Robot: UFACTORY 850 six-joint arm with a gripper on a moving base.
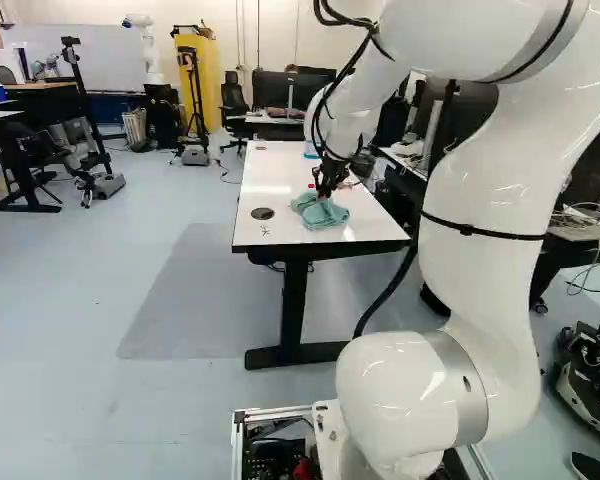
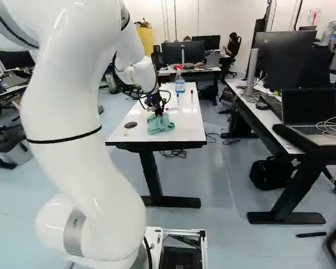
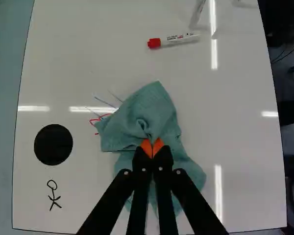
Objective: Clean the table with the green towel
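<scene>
Evidently, my end effector (image 3: 152,147) pinches the green towel (image 3: 149,110) by its bunched middle, against the pen strokes (image 3: 92,120) on the counter (image 3: 245,161), probably so the folds can rub them away.

bright, with white glare streaks on tabletop (image 3: 225,98)

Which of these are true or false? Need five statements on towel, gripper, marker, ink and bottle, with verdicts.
1. The gripper is shut on the green towel. True.
2. The towel is on the floor. False: it is on the white table.
3. Red and blue strokes show beside the towel. True.
4. The red-capped marker is under the towel. False: it lies uncovered, farther up the table.
5. The bottle stands beyond the towel, toward the table's far end. True.
</scene>
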